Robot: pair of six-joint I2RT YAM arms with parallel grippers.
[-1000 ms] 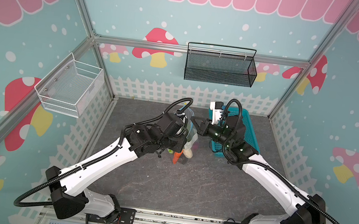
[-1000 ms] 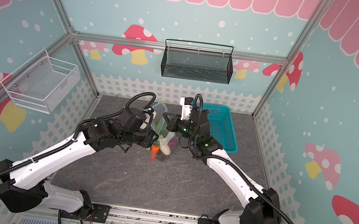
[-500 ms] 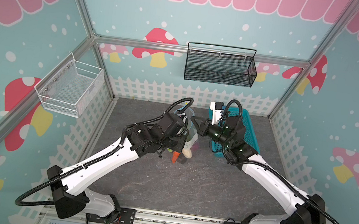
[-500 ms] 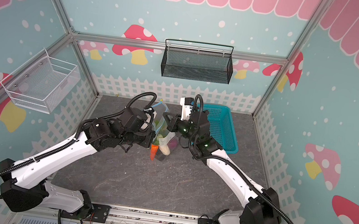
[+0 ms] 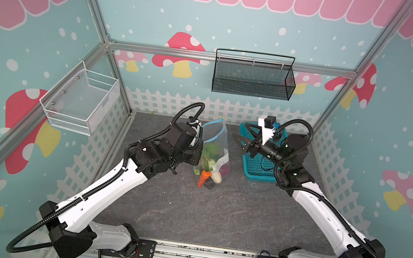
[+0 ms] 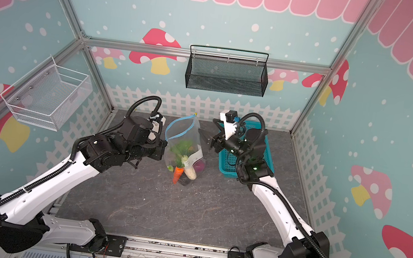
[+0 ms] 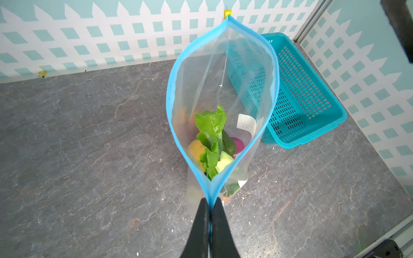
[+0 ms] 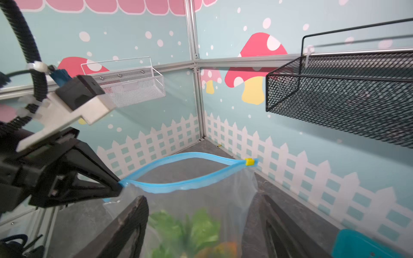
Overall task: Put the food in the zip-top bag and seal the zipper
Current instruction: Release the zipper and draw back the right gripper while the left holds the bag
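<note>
inside zip-top bag (image 7: 245, 73), food (image 7: 211, 129) partly hidden, w/ left fingers (image 7: 202, 223) cut off.

The zip-top bag (image 7: 223, 89) was seen as thin, clear, glossy plastic. The table (image 7: 89, 156) was shown as a matt, veined grey stone-look surface. At frame right, the basket (image 7: 308, 98) was seen as smooth turquoise plastic.

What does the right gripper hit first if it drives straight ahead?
Most likely the zip-top bag's clear wall, just under the open zipper. The right gripper's open jaws frame it in the wrist view; the gap is hard to judge.
</note>
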